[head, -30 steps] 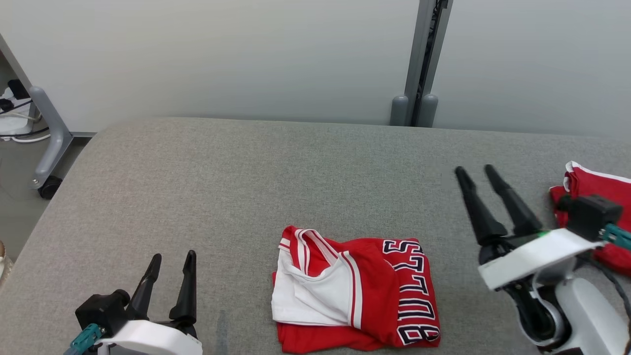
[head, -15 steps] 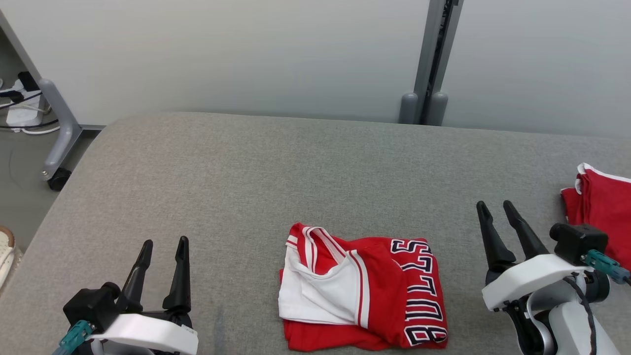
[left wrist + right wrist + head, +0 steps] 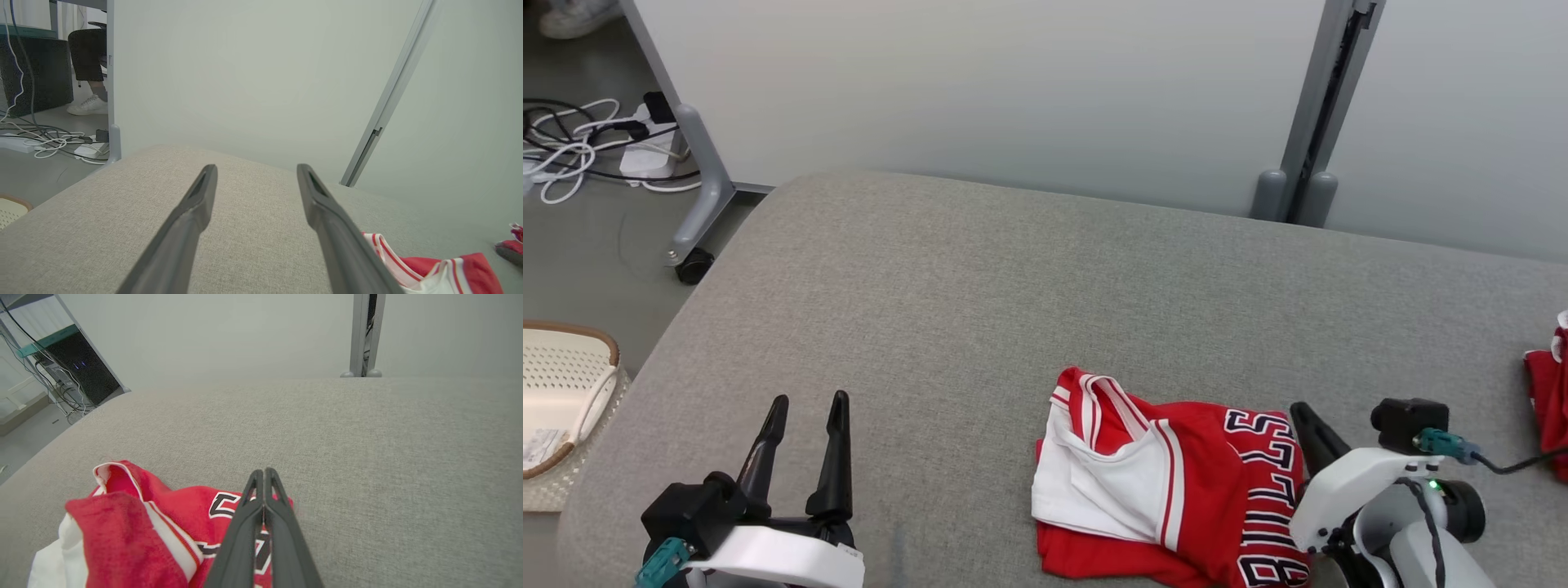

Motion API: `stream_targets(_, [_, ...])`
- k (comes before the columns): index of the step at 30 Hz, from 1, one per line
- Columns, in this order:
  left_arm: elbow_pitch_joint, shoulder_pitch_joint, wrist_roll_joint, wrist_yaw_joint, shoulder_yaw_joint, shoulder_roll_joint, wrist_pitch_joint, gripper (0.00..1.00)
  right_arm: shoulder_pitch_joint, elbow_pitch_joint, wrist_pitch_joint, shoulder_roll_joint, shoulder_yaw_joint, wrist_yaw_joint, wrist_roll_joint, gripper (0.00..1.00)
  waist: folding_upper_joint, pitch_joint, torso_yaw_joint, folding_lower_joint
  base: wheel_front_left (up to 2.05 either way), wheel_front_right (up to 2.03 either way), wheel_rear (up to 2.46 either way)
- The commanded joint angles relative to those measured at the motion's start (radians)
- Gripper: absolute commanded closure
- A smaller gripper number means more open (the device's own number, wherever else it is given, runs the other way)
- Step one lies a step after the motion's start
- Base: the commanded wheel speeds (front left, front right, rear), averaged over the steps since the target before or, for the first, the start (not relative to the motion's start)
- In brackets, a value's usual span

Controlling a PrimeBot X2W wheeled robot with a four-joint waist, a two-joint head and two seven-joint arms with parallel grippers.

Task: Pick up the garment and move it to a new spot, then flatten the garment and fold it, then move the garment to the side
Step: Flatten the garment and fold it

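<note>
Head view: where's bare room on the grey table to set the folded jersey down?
The far half of the grey fabric-covered table is bare, out to its far edge. Also bare: the stretch between the left gripper and the folded red-and-white jersey. Crowded: near right, with the jersey, right gripper and second red garment.

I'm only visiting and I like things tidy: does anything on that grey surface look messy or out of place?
The folded red jersey is slightly untidy. Its white inner side shows on its left half, the collar sticks up, and the edges of the layers don't line up. Nothing else on the surface stands out.
</note>
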Motion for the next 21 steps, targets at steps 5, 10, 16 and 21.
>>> stream_targets(5, [0.001,0.009,0.016,-0.018,0.018,-0.01,-0.004,0.0,-0.009,0.065,0.033,0.01,0.089,0.0,0.088,1.0,-0.0001,0.003,0.029,0.0,0.0,0.0,0.0])
stream_targets(10, [0.009,0.002,0.024,-0.026,0.026,-0.015,-0.004,0.0,-0.009,0.06,0.026,0.015,0.219,0.0,0.197,1.0,-0.0001,0.009,0.046,0.0,0.0,0.0,0.0])
stream_targets(16, [0.014,-0.01,0.029,-0.034,0.031,-0.019,-0.004,0.0,-0.018,-0.011,0.007,0.014,0.434,0.0,0.319,1.0,-0.0001,0.016,0.054,0.0,0.0,0.0,0.0])
stream_targets(21, [0.018,-0.01,0.032,-0.039,0.037,-0.021,-0.004,0.0,-0.01,-0.081,0.049,0.014,0.611,0.0,0.403,1.0,-0.0001,0.019,0.041,0.0,0.0,0.0,0.0])
